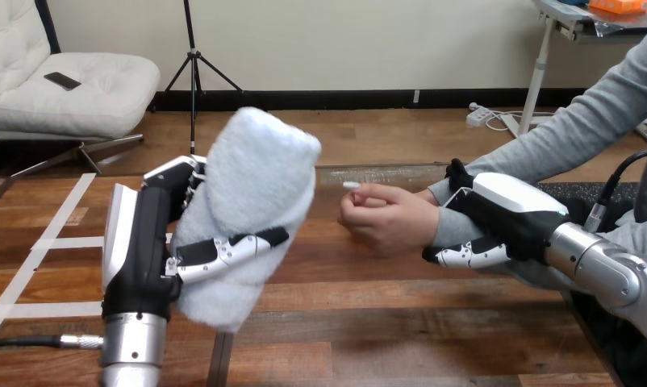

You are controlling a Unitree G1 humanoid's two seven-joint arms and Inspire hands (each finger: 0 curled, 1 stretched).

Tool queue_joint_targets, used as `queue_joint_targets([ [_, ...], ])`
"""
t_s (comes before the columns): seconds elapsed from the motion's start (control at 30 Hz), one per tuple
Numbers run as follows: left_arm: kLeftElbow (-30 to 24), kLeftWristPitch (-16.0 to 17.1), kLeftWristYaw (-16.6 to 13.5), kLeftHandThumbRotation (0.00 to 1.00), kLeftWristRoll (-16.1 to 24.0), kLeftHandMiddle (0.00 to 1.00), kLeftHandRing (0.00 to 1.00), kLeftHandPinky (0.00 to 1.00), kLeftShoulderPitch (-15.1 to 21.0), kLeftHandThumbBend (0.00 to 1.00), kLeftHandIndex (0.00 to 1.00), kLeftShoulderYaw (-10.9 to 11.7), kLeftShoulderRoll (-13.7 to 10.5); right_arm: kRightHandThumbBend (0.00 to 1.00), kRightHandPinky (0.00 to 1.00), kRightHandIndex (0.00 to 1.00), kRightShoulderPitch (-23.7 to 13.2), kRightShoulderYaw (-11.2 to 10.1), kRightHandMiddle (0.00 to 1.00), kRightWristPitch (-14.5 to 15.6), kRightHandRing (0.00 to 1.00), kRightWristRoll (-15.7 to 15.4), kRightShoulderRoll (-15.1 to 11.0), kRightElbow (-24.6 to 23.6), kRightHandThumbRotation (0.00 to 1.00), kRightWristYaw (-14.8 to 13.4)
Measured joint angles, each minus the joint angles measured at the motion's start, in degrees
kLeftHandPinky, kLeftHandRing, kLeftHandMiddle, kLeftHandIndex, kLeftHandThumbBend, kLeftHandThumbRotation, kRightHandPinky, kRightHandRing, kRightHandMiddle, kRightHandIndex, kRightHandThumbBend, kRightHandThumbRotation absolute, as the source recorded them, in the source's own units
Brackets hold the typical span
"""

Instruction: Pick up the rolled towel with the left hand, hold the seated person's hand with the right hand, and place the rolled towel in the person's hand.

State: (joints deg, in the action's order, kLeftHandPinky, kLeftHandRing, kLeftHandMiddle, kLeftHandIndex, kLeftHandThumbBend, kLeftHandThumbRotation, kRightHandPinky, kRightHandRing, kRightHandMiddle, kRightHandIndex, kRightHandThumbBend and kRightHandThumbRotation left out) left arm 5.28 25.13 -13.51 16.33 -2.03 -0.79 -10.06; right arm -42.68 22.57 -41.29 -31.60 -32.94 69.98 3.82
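Towel: rolled towel (pixel 252 201) tilted, lifted above table (pixel 385 322).
Left hand (pixel 143 242): curled round it.
Right hand (pixel 506 214): clasped round person's wrist (pixel 441 227).

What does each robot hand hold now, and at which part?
The left hand grips the rolled towel round its lower half. The right hand is curled round the person's wrist.

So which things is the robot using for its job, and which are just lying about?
For the job:
- rolled towel, with the left hand fingers curled round it
- person's hand
- right hand, clasped round the person's wrist

Just lying about:
- white tape strips on the table
- dark mat under the person's arm
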Motion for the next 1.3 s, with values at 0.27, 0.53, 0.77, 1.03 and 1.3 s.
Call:
queue_joint_targets([
  [0.27, 8.06, 6.35, -2.76, 0.0, -0.38, 0.41, 0.39, 0.34, 3.61, 0.61, 0.41, 0.27, 0.59, 0.44, 0.16, 0.26, 0.0, -0.45, 0.26, -0.52, 0.2, 0.32, -0.12, 0.0, 0.39, 0.47],
  [0.53, 15.64, 11.93, -4.72, 0.0, -0.61, 0.41, 0.38, 0.34, 7.26, 0.61, 0.41, 0.6, 1.68, 0.44, 0.16, 0.26, 0.13, -0.48, 0.26, -0.75, 0.2, 0.36, -0.12, 0.01, 0.4, 0.86],
  [0.77, 23.83, 17.62, -5.73, 0.0, -2.78, 0.4, 0.39, 0.35, 12.1, 0.61, 0.41, 0.87, 2.89, 0.46, 0.17, 0.26, 0.6, -0.48, 0.26, -1.15, 0.21, 0.38, -0.14, 0.03, 0.43, 1.06],
  [1.03, 30.25, 20.62, -5.56, 0.0, -7.21, 0.4, 0.39, 0.35, 15.46, 0.63, 0.41, 1.88, 5.03, 0.48, 0.17, 0.26, 0.64, -0.48, 0.26, -1.43, 0.21, 0.38, -0.13, 0.03, 0.43, 1.16],
  [1.3, 36.0, 22.89, -4.24, 0.0, -10.92, 0.41, 0.39, 0.36, 18.66, 0.62, 0.42, 2.36, 7.0, 0.48, 0.18, 0.27, 0.64, -0.48, 0.27, -1.52, 0.21, 0.4, -0.13, 0.02, 0.42, 1.6],
])
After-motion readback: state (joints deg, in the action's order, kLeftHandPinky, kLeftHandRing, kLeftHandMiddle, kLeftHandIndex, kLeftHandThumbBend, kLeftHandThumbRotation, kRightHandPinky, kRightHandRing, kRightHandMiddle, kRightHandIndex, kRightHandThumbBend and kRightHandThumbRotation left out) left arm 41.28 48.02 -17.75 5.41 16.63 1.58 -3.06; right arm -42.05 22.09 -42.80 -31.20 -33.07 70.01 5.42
